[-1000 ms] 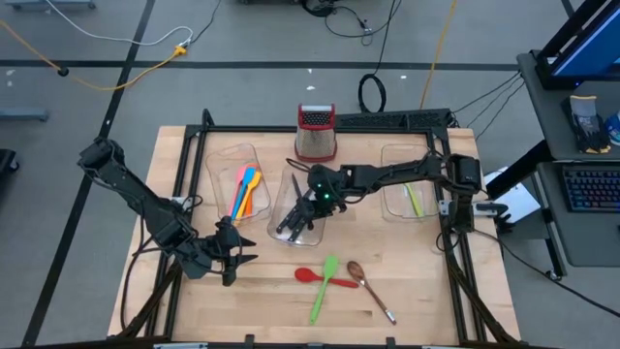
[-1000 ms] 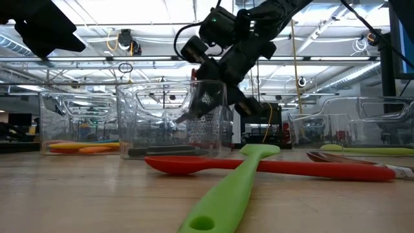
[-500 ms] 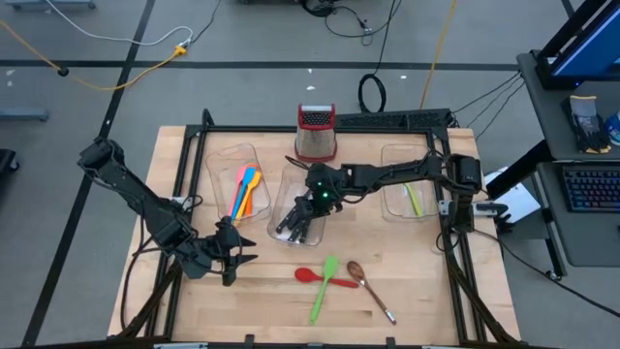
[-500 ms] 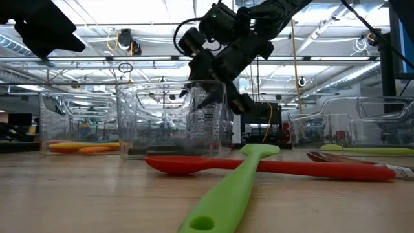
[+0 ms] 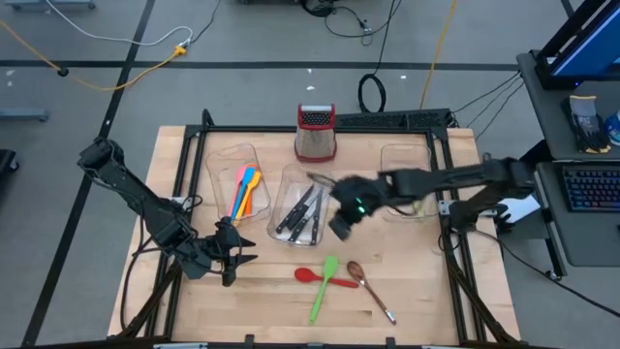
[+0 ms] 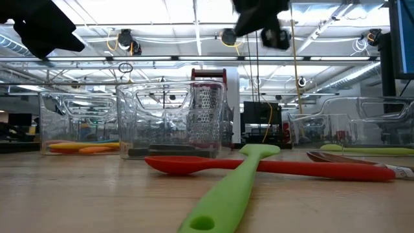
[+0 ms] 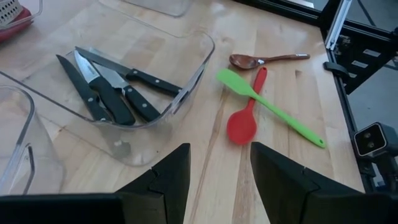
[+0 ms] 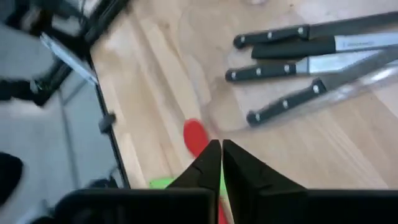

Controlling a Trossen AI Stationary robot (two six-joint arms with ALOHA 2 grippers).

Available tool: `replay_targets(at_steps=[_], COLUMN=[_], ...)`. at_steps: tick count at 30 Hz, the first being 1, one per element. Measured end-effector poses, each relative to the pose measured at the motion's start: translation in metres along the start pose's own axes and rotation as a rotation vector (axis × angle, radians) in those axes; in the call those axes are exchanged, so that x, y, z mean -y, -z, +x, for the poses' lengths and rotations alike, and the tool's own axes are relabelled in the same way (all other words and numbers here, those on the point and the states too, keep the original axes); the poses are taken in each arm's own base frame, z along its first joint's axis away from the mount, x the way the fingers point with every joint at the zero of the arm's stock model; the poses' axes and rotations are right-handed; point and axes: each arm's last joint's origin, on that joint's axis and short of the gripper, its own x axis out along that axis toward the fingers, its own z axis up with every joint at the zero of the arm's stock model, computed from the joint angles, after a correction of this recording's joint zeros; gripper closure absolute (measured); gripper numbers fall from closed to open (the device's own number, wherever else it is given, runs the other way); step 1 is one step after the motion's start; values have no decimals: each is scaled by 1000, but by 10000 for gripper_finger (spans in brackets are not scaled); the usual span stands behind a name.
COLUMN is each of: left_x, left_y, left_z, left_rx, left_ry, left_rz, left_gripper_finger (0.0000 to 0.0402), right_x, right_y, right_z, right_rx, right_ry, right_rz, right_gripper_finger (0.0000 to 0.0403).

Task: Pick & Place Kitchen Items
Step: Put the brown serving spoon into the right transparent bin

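— Pale wooden planks make up the worktop (image 5: 407,291), under a black frame. Where's the right tool?

— Right tool (image 5: 341,225) hangs just past the near corner of the middle clear bin (image 5: 284,199), its fingers (image 8: 210,163) pressed together, pinching nothing.

— And the left?

— Left tool (image 5: 242,249) waits well above the near left of the worktop, fingers (image 7: 163,180) spread, empty.

— The utensils?

— Four black-handled knives (image 7: 107,87) with riveted grips and steel blades lie flat in that bin. Out on the planks a glossy red spoon (image 7: 245,117) crosses a flat green spatula (image 7: 267,104); a brown spoon (image 7: 264,60) lies beside them. Pink, orange and yellow pieces (image 5: 244,189) rest in the left bin (image 5: 218,160).
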Motion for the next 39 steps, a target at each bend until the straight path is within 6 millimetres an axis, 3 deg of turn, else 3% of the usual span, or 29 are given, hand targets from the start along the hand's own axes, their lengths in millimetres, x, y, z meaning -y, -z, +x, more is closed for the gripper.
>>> replay_targets(at_steps=[7, 14, 21, 29, 39], left_x=[2, 2, 2, 1, 1], left_y=[-2, -2, -2, -2, -2], left_z=[0, 0, 0, 0, 0], left_rx=[15, 15, 15, 14, 14], left_ry=[12, 12, 12, 11, 12], left_rz=[-17, -27, -21, -15, -15], left_gripper_finger=[231, 231, 231, 231, 231], right_x=[-33, -49, -61, -67, -65], right_y=[57, 111, 150, 176, 178], right_z=[-27, -23, -14, -5, 8], right_rx=[-65, -241, -258, -292, -297], right_ry=[58, 146, 239, 279, 316], right_rz=[-107, -36, 67, 104, 109], right_gripper_finger=[400, 399, 390, 316, 213])
